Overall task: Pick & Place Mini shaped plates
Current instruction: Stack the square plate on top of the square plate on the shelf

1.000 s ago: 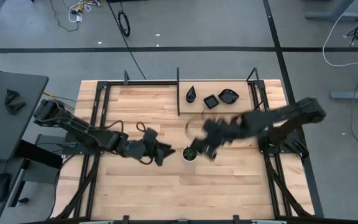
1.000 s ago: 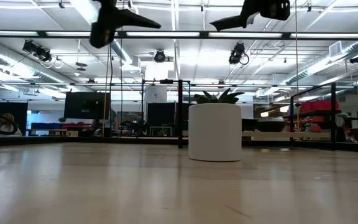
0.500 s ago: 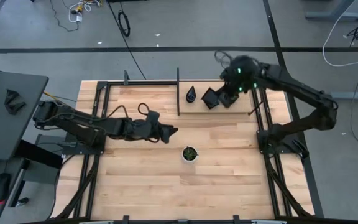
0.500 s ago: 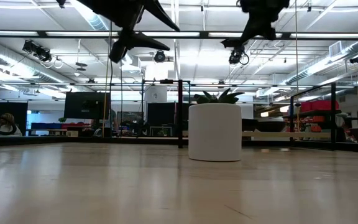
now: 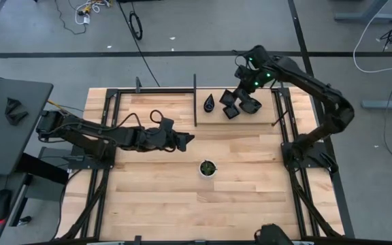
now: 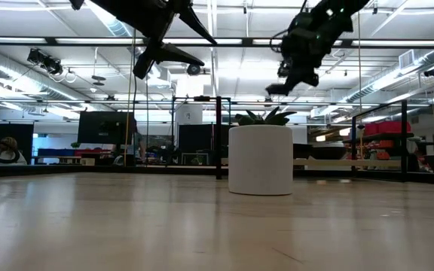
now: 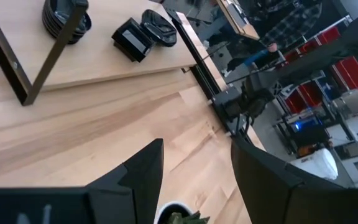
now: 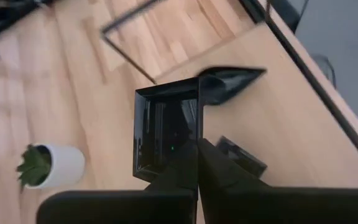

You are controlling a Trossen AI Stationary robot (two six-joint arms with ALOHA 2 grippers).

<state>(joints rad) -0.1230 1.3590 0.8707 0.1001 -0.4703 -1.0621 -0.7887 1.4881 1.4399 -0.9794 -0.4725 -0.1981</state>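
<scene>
Stacks of mini shaped plates (image 5: 240, 105) sit at the table's far edge, right of an upright black divider bar (image 5: 195, 100): a teardrop stack (image 5: 209, 103) just beside the bar, a square stack (image 5: 231, 111) next to it, and a rounded leaf-shaped stack (image 5: 251, 105) beyond that. The left wrist view shows the same three groups (image 7: 132, 38) on a raised pale wooden board. The right gripper (image 5: 235, 93) hangs over these stacks, its fingers pressed together on the rim of a single glossy square plate (image 8: 166, 134), which the right wrist view shows held tilted above the table, clear of the stacks below. The left gripper (image 5: 186, 141) hovers above the middle of the table (image 5: 250, 197), well apart from the plates, its fingers (image 7: 143, 171) partly open with nothing between them. A small white cup holding a green plant (image 5: 207, 167) stands near the table's centre, just ahead of the left gripper. In the low view both arms hang high above the cup (image 6: 260, 159).
</scene>
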